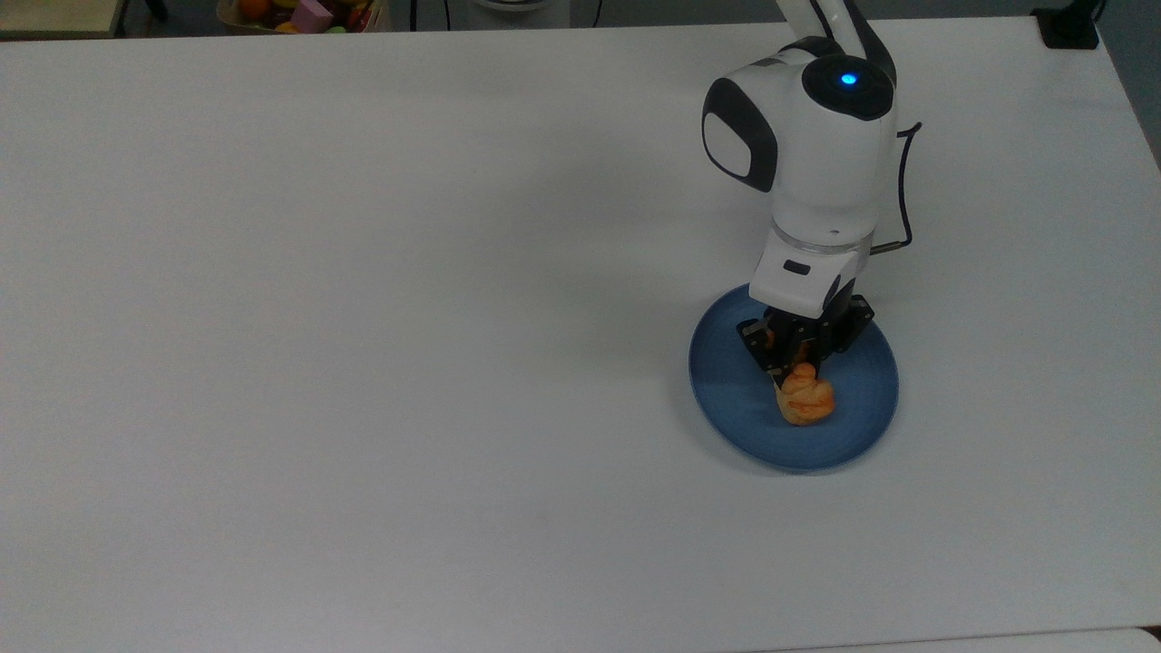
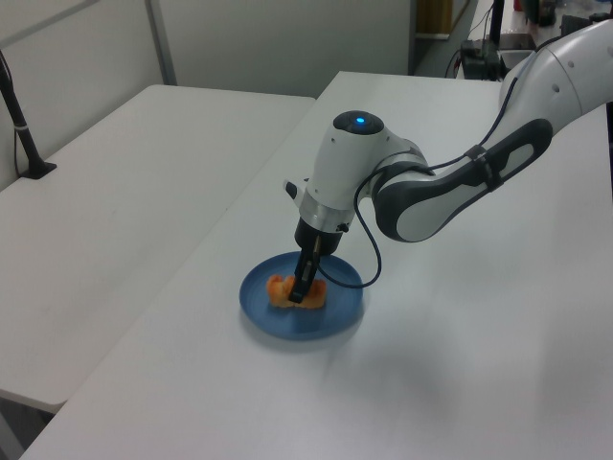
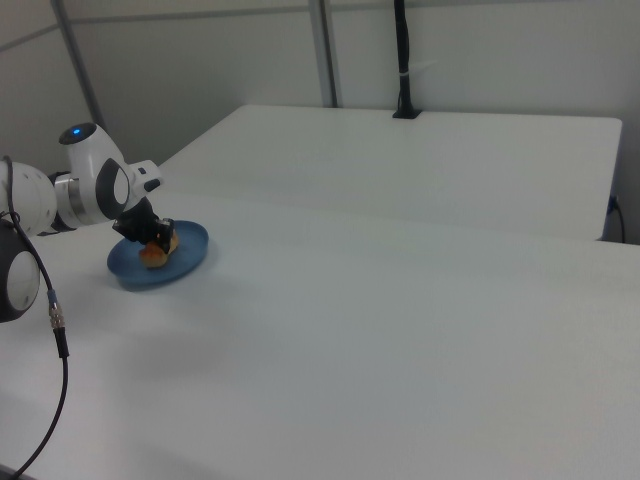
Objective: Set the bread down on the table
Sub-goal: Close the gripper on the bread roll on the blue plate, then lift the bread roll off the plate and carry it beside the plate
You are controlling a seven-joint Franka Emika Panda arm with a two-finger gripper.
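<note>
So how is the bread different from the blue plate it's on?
The bread is golden-orange and lumpy; the blue plate is smooth and plain blue. The bread is small and oblong; the plate is round and much bigger. The end effector is shut on the bread, while the plate lies flat and free on the table. Both are at the same spot on the table.

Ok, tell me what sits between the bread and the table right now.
The blue plate lies between them: in the top view the bread, gripped by the gripper with its jaws shut on it, is over the plate, which rests on the white table.
</note>
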